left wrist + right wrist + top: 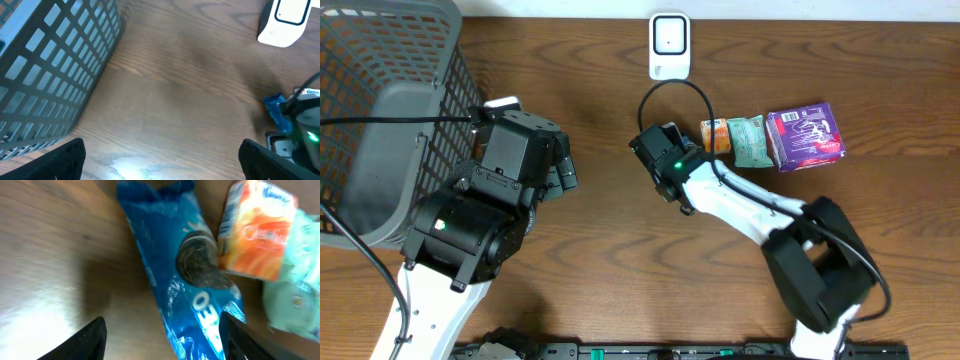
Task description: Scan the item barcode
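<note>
r gripper (pixel 165 328) hangs w/ jaws apart, straddling the blue cookie packet (pixel 155 255), which lies on the table just beside an orange carton (pixel 255 235). l gripper (pixel 162 157) is wide open, empty. best approach imo: pinch the packet's narrow width, clear of the carton, then lift & find the barcode side for the white scanner (pixel 670 45).

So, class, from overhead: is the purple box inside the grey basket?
No, the purple box lies on the table, far from the grey basket.
</note>
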`<state>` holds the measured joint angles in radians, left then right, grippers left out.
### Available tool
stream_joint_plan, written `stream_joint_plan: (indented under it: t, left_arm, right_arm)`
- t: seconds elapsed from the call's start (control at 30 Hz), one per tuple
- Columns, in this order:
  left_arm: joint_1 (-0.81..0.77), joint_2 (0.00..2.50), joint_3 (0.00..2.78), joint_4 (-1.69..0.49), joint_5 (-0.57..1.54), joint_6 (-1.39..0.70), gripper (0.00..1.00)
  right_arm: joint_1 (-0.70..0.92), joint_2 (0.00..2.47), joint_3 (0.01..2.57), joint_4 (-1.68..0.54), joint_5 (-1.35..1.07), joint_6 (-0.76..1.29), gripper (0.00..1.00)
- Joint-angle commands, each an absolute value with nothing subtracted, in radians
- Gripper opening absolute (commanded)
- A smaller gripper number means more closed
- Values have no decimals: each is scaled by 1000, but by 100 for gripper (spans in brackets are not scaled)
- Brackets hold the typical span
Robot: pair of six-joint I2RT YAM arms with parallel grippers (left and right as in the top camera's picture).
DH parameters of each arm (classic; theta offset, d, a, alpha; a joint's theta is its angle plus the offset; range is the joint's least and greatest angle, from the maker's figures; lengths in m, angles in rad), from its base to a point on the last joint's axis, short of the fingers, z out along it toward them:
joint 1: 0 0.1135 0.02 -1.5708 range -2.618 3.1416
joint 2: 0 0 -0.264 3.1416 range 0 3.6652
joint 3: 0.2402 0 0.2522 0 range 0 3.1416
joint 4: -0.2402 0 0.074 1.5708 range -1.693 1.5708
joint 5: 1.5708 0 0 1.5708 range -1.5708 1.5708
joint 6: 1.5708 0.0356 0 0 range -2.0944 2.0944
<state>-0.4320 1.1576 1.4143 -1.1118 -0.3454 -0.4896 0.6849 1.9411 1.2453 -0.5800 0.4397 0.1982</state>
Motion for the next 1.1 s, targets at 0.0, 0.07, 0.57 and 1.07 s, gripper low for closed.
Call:
stream_joint_plan:
  t: [0.0, 0.07, 0.57, 1.07]
  left_arm:
    - [-426, 1158, 1420, -1114, -356, -479, 98]
    - [-426, 1158, 1420, -1114, -356, -479, 98]
    - [-426, 1158, 1420, -1114, -356, -479, 98]
    - [-426, 1158, 1420, -1114, -356, -479, 98]
  right_arm:
    - [664, 1995, 1234, -562, 442, 157, 67]
    - [662, 2016, 1234, -556, 443, 138, 66]
    - [602, 2114, 1234, -512, 431, 114, 62]
    - [577, 2104, 1303, -628, 305, 93, 1]
